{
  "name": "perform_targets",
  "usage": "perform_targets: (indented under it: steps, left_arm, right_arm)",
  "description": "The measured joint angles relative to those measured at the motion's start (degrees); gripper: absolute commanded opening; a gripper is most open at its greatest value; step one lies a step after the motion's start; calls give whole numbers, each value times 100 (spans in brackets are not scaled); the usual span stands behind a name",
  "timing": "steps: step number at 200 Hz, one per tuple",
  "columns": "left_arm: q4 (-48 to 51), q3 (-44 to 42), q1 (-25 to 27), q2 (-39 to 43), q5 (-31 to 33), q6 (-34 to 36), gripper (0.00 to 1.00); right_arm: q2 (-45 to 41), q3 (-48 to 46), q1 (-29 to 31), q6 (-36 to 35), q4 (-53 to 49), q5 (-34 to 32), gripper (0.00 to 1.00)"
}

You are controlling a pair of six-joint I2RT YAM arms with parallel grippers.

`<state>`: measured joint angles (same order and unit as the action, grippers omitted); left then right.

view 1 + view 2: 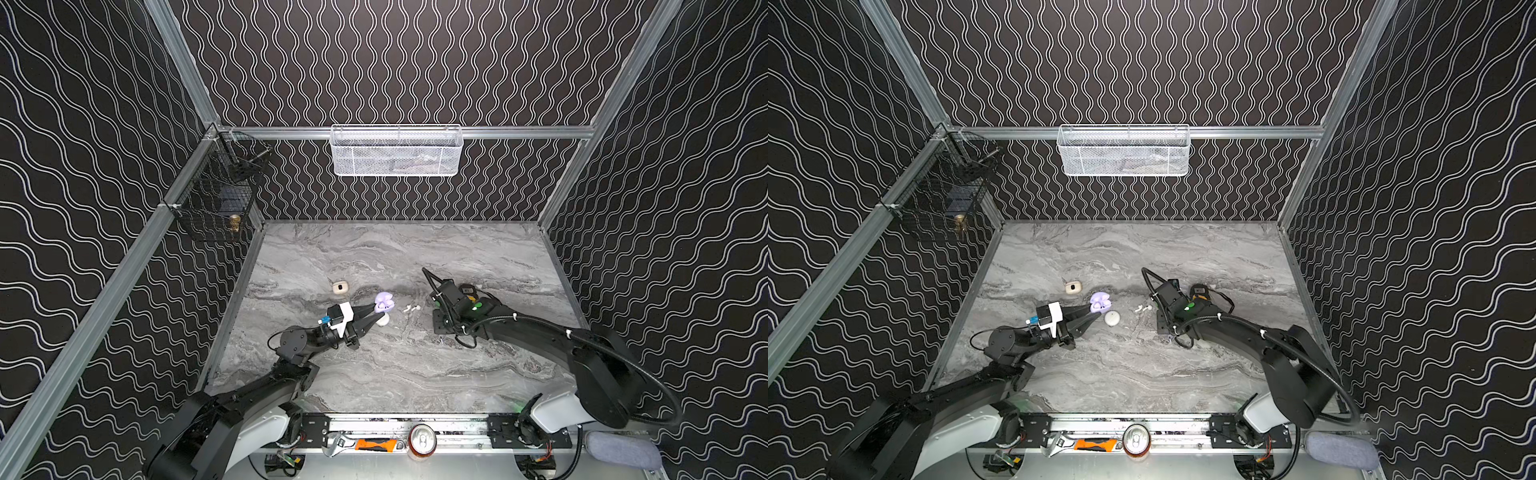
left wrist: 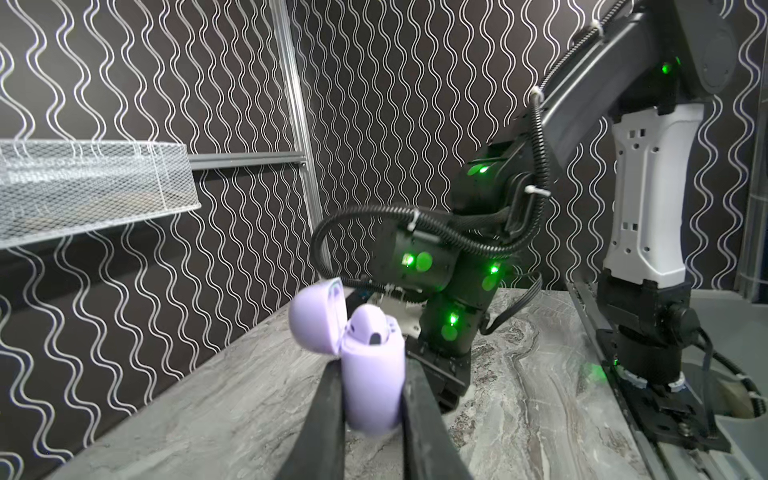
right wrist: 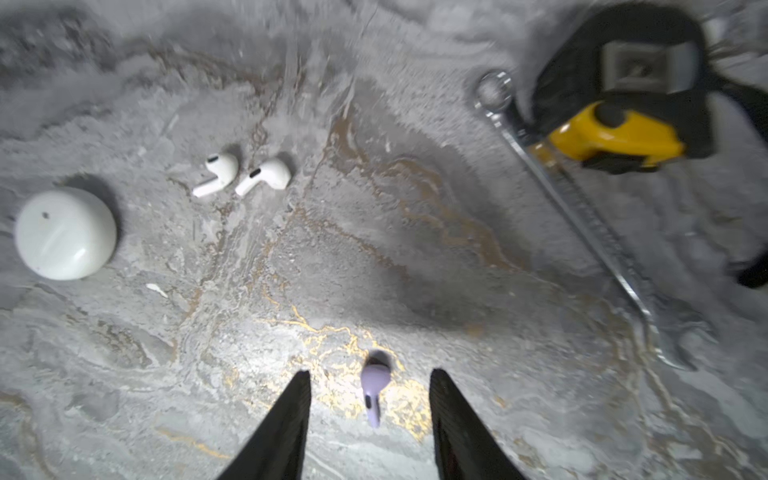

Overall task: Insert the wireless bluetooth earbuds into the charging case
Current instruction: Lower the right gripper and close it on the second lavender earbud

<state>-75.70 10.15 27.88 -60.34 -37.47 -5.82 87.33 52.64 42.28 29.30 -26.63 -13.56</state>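
Item: left gripper [image 1: 379, 310], clenched on the flanks of the lilac case [image 2: 372, 399] near the middle of the tabletop [image 1: 374, 374]. The lid is thrown back and one bud [image 2: 370, 328] is already seated. The case base is held clear of the surface. Item: right gripper [image 3: 370, 374], released, fingers pointing down astride the loose lilac bud [image 3: 372, 388], with a gap showing on each side. This bud lies flat, right of the middle, its stem running along the gap. Also present: white buds [image 3: 222, 166], a pair, between the two grippers; white case [image 3: 66, 232], shut, just beside the left fingers; beige case [image 1: 340, 287], left of the middle toward the far edge; tape [image 3: 615, 129] and wrench [image 3: 582, 208], beyond the right gripper toward the right edge. Hazards, as judged: an off-centre close may squirt the small smooth bud sideways or pinch the stem alone, leaving it skewed for the socket. A push into the case may twist it between two narrow fingers. The raised lid may be knocked shut on approach, and the white buds lie along the likely carry path. Room: walls bound the left, far and right edges. The near and far stretches lie bare, and nothing sits close to an edge.
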Motion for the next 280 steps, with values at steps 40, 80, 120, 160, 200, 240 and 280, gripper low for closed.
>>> perform_targets:
  steps: [40, 80, 120, 160, 200, 240, 280]
  left_arm:
    - [-7, -37, 26, 22, 0, 20, 0]
    - [0, -37, 37, 35, 4, 26, 0]
    - [76, -37, 39, 127, 39, 142, 0]
    - [166, -37, 63, 133, 83, 168, 0]
    - [216, -37, 79, 179, 103, 173, 0]
    - [267, -33, 94, 219, 122, 184, 0]
    - [385, -31, 105, 313, 127, 293, 0]
  right_arm:
    - [387, -4, 17, -46, -48, 210, 50]
    - [647, -35, 114, -131, -52, 367, 46]
    - [656, -44, 120, -133, -83, 354, 45]
    - [741, -44, 122, -149, -107, 337, 43]
    - [763, -103, 120, -146, -127, 286, 38]
    - [719, -184, 120, -144, -50, 245, 36]
    - [708, -238, 122, -138, 70, 225, 29]
